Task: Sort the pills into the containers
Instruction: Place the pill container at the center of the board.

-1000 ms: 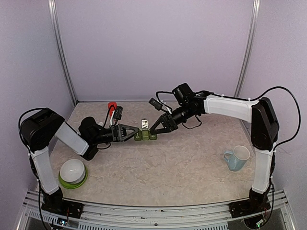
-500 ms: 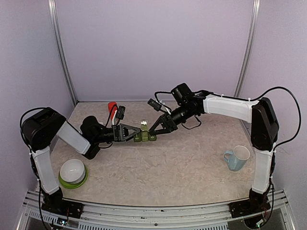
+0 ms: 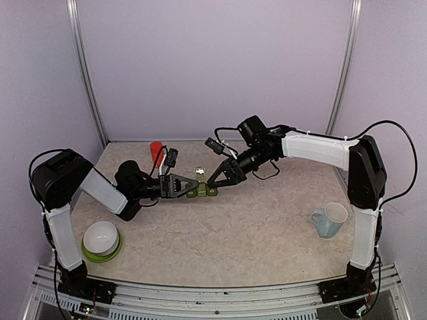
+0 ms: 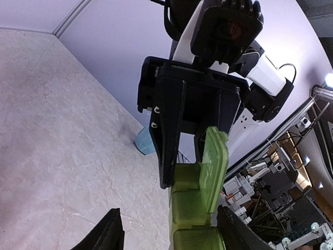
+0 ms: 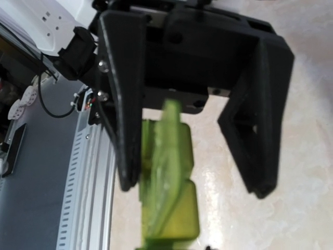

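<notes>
Since the left gripper (image 3: pixel 188 187) has its jaws half spread and straddling the small dark green plastic strip of three joined square containers (image 3: pixel 203 192), I read it as working the lids, not clamping. The right wrist view shows one finger (image 5: pixel 122 104) against the strip's side and a clear gap to the other. The strip sits between those fingers well above the marbled tabletop (image 3: pixel 253 233), its far end past the tips. Opposite, the right gripper (image 3: pixel 215 181) is partly closed, tip on that far end just beside the raised translucent green lid (image 4: pixel 214 166). Likely it holds the strip while the left works the lids. No pills visible; compartment contents hidden.

Outward: orange-red cylindrical bottle (image 3: pixel 156 149) just behind the left wrist, close enough to clip on retract. White bowl (image 3: pixel 101 235) on green plate (image 3: pixel 110 255) back by the left base, pale blue mug (image 3: pixel 330 220) well off on the right arm's side; neither obstructs. Real crowding is the two grippers nose to nose over the strip.
</notes>
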`<state>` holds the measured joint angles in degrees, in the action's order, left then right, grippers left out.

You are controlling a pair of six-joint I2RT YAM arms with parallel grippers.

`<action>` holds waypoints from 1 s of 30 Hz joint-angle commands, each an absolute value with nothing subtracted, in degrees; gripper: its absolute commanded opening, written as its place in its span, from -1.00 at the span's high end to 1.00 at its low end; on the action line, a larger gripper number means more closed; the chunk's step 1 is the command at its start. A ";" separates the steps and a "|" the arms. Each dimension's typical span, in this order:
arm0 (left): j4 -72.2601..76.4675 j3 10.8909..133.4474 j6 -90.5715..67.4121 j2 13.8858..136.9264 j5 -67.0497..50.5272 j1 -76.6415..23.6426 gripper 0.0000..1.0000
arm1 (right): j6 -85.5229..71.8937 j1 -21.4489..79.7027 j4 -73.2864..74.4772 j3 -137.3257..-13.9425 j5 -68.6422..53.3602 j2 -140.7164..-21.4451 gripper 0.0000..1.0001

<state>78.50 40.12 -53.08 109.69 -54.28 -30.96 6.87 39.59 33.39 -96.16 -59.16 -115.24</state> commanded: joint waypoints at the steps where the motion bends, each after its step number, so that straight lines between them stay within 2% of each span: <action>1: 78.07 41.47 -51.99 110.97 -54.90 -31.28 -0.11 | 8.22 40.08 33.83 -97.48 -60.16 -116.10 0.86; 10: 79.98 41.74 -53.65 112.16 -55.20 -31.31 0.28 | 8.57 40.08 33.96 -97.56 -59.87 -116.22 0.87; 24: 85.18 41.75 -57.92 113.39 -56.30 -30.96 0.55 | 9.41 39.99 34.48 -97.54 -59.55 -115.67 0.85; 26: 85.17 41.68 -57.99 113.38 -56.21 -30.88 0.45 | 9.46 40.05 34.43 -97.55 -59.43 -115.60 0.85; 30: 85.30 41.34 -58.07 113.20 -55.86 -30.60 0.04 | 9.46 39.99 34.43 -97.56 -59.06 -115.54 0.85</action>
<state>83.83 40.80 -57.43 112.33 -56.31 -31.16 8.23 39.59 34.20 -96.16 -57.82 -115.72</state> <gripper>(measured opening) 0.413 0.230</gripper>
